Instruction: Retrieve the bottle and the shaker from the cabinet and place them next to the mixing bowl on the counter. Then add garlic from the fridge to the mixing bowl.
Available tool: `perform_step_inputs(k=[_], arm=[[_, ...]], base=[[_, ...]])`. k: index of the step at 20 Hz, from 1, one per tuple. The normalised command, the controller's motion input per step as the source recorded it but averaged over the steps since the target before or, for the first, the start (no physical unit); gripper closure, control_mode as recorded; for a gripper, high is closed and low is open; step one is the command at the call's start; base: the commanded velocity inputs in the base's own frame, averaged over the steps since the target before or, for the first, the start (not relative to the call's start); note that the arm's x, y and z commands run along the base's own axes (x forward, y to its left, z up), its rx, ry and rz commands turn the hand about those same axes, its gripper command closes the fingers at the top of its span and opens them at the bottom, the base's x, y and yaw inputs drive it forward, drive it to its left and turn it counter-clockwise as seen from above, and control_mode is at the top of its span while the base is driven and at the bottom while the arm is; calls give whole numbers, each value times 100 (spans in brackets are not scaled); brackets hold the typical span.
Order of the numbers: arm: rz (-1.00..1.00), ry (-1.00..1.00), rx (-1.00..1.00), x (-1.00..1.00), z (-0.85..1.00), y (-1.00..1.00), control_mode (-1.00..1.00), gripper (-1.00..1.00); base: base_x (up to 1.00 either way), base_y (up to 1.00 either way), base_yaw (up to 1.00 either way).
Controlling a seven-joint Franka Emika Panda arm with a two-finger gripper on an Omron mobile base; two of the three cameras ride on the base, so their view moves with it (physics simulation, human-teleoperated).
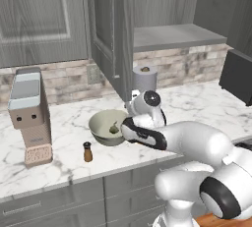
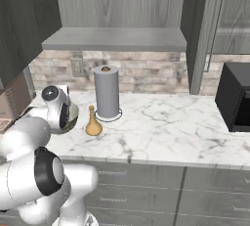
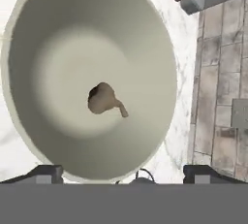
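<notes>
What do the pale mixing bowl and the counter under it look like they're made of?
The pale greenish mixing bowl looks like glazed ceramic or matte plastic: a smooth, even surface with soft shading and no sharp glints. The white counter looks like polished marble, judging by its grey veining; being rendered, it could equally be a laminate.

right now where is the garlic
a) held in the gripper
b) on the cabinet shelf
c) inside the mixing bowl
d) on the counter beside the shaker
c: the garlic lies on the bottom of the mixing bowl, with the open gripper above the bowl, holding nothing.
</notes>
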Motion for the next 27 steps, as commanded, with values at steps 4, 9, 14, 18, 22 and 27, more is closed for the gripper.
perform_step_inputs(k=[4,9,14,18,22,27], arm=[[3,-42,-23,-50,95,-21,-100,-100],[9,-31,-1,-37,100,-42,-100,-100],[10,-17,-1,-37,95,-68,-100,-100],[3,-2,-12,-54,60,-56,-100,-100],[0,4,-21,-67,27,-64,-100,-100],[-2,13,-28,-61,2,-72,-100,-100]], base=[[0,0,0],[0,0,0],[0,0,0],[0,0,0],[0,0,0],[0,0,0]])
